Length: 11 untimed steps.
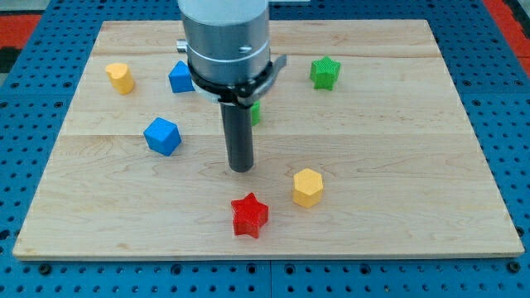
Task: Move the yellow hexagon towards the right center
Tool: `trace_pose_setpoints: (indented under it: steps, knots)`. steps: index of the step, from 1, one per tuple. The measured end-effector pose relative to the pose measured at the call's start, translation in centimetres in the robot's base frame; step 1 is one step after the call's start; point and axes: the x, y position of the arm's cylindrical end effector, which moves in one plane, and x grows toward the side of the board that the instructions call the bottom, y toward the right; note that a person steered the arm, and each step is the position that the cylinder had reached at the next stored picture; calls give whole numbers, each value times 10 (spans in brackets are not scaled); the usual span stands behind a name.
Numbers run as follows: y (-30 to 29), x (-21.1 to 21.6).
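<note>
Red plastic star block (249, 215) lies nearest the view's bottom, on the pale wooden board (414, 199). Just up and right sits the yellow plastic hexagon block (307, 187), right of centre. My tip (241, 168), a bare rod holding nothing, stands apart to the hexagon's left. Farther back: a blue cube (162, 136), another blue block (180, 77), a yellow block (121, 78), a green star (325, 73).

Blue pegboard (33, 99) under wooden board (397, 149)

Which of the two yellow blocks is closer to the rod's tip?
The yellow hexagon at the view's lower centre, right of my tip. The other yellow block sits far off at the upper left.
</note>
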Motion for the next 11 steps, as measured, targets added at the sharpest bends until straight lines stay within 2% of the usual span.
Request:
trace_pose_setpoints:
  steps: [2,4,8,10,11]
  knots:
    - [54,8]
    - [62,38]
    - [75,43]
    - [73,78]
    - [104,77]
